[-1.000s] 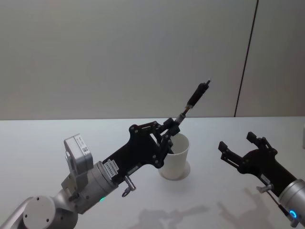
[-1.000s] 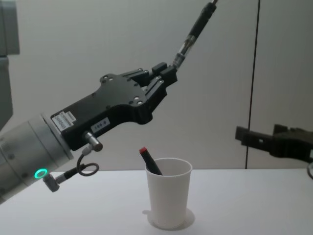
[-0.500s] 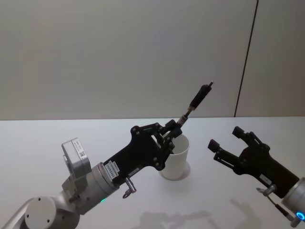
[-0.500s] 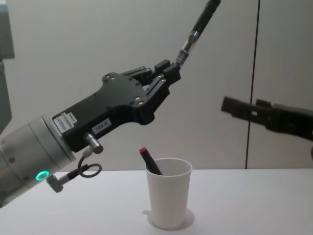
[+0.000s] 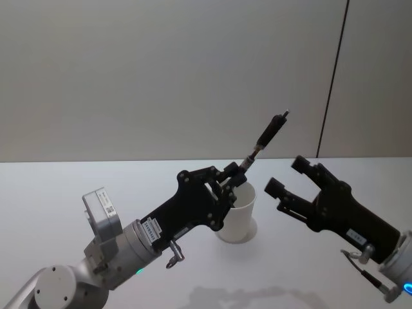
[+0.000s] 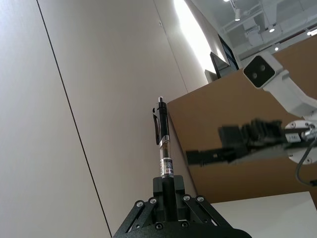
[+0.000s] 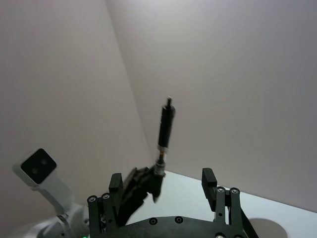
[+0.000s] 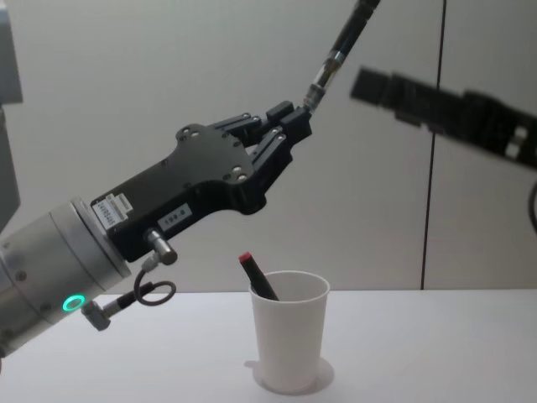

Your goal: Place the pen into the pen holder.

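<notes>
The right gripper (image 5: 286, 174) has climbed and swung in towards the middle since half a second ago, up from beside the cup to the height of the raised pen (image 5: 267, 136). Its pincer is spread wide, both fingers well apart and turned towards the pen, clear air between them and it. From the right wrist view the pen stands framed between those two open fingers, farther off, untouched.

The left gripper (image 5: 235, 177) has hardly stirred. It hangs above the pen holder (image 5: 239, 217), pincer closed narrow on the pen's lower end. The pen slants up and to the right from that grip, clip end highest, the whole of it in the air above the rim and not inside the cup.

The pen holder stands upright on the white table (image 5: 64, 187), nearer the far edge and about midway along it. A red-capped marker (image 8: 256, 275) leans inside it against the left of the rim, its cap poking out.
</notes>
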